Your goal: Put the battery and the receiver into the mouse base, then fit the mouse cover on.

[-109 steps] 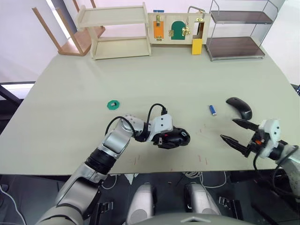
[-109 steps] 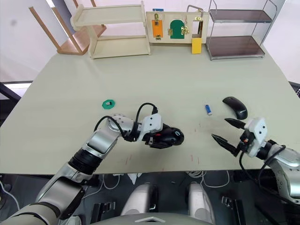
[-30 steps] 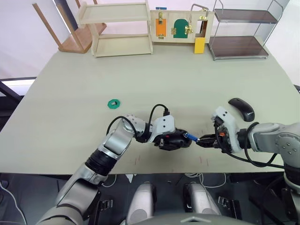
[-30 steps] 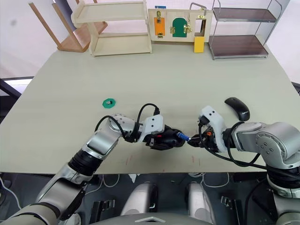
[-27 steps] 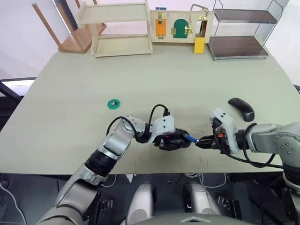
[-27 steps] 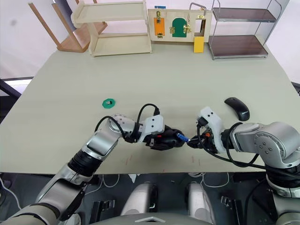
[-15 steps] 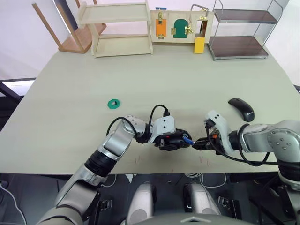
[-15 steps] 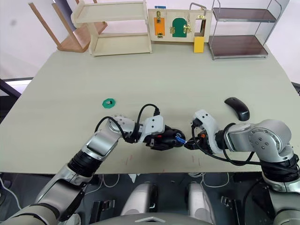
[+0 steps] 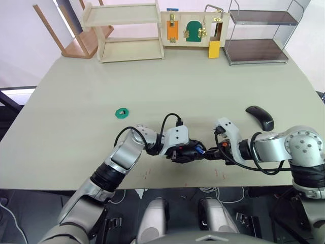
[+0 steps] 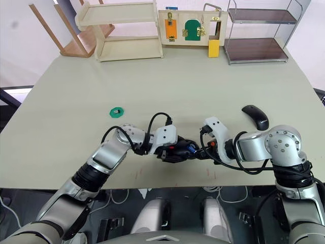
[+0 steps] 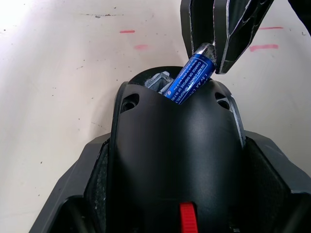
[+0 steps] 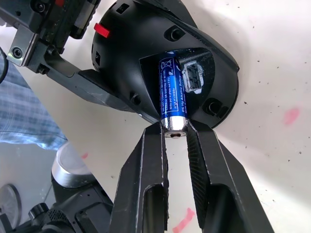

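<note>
Battery seating is the step we are working on: our right gripper (image 12: 175, 141) is pinching the small blue cylindrical battery (image 12: 171, 94) by its silver end, fingers closed tight on it, and its far end is already dipping into the hollow of the black oval mouse base with red parts (image 12: 146, 68). To do this well, we judge that we should be lowering the pinched end until the cell lies flat along its slot, pushing gently lengthwise so the far end meets the contact, and parting the fingers only once it is lying level; letting go while it is tilted risks it popping out or jamming beside the grey metal receiver (image 12: 190, 77) next to it. Our left gripper (image 9: 175, 151) is clamped around the mouse base from the opposite side, bracing it on the pale green table (image 9: 203, 96) so it is not sliding under the push. Both forearms are lying low over the near table edge, wrists turned inward, so the two grippers are meeting nose to nose. Beyond our right gripper, well apart, the smooth curved black mouse cover (image 9: 259, 117) is waiting on the table. We can make out the receiver.
</note>
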Controlling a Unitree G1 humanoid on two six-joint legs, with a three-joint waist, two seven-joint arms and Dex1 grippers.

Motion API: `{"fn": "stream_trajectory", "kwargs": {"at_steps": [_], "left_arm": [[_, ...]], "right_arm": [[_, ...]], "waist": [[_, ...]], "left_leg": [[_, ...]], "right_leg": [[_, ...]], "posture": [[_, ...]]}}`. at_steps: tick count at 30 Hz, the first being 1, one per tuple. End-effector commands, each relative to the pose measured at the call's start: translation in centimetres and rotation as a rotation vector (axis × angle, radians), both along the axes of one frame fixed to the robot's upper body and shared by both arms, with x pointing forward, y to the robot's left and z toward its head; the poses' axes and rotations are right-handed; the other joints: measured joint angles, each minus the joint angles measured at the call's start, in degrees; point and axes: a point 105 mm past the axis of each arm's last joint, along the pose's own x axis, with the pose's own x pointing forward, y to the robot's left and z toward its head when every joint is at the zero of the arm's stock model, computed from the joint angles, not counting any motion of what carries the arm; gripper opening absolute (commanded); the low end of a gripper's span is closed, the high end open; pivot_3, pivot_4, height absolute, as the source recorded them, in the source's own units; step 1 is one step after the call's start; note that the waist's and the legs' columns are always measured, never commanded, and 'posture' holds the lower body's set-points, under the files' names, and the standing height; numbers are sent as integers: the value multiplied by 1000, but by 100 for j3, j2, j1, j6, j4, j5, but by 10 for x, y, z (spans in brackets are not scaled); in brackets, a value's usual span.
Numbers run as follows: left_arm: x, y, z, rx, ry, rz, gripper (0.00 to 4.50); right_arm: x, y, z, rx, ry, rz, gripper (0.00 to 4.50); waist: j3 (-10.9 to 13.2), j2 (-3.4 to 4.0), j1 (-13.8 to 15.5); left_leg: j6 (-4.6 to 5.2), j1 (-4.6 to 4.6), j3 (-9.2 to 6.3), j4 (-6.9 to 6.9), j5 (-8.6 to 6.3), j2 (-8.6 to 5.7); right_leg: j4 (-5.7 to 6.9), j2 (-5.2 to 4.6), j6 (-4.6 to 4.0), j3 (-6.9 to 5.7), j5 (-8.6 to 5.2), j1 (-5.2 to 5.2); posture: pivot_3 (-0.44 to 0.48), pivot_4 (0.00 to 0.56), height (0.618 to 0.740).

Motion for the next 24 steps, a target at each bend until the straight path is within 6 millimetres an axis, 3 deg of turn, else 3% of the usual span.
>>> {"fn": "stream_trajectory", "kwargs": {"at_steps": [1, 4, 6, 17, 22, 24], "left_arm": [[-11, 1, -19, 53, 61, -15, 2980], [-11, 0, -19, 53, 59, -15, 2980], [-11, 1, -19, 53, 58, -13, 2980], [-11, 2, -18, 50, 56, 1, 2980], [-11, 3, -19, 49, 58, 5, 2980], [-11, 3, -19, 49, 57, 8, 2980]], "right_arm": [[-2, 5, 6, 8, -15, 27, 1298], [-3, 3, 7, 1, -16, 26, 2715], [-4, -2, 10, -3, -21, 28, 3240], [-20, -17, 21, -28, -157, 86, 3240], [-26, -27, 11, -26, -284, 104, 3240], [-21, -27, 11, 48, -368, 88, 2709]], "waist": [[0, 0, 0], [0, 0, 0], [0, 0, 2], [0, 0, 14], [-1, -1, 20], [-1, -2, 19]], "left_leg": [[0, 0, 0, 0, 0, 0], [0, -1, 1, 0, 0, 0], [0, -2, 1, 0, 0, 0], [3, -10, -3, -5, -2, -1], [3, -10, -3, -5, -2, -2], [3, -8, -2, -4, -2, -3]], "right_leg": [[0, 0, 0, 0, 0, 0], [0, 0, 1, 1, 1, 0], [0, 0, 1, 1, 1, -1], [-16, -2, 5, -4, 2, -1], [-18, -2, 7, -6, 1, 0], [-18, -2, 4, -6, -2, 1]], "posture": [[0, 150, 740], [0, 150, 740], [0, 150, 740], [0, 150, 740], [0, 150, 740], [0, 150, 740]]}}
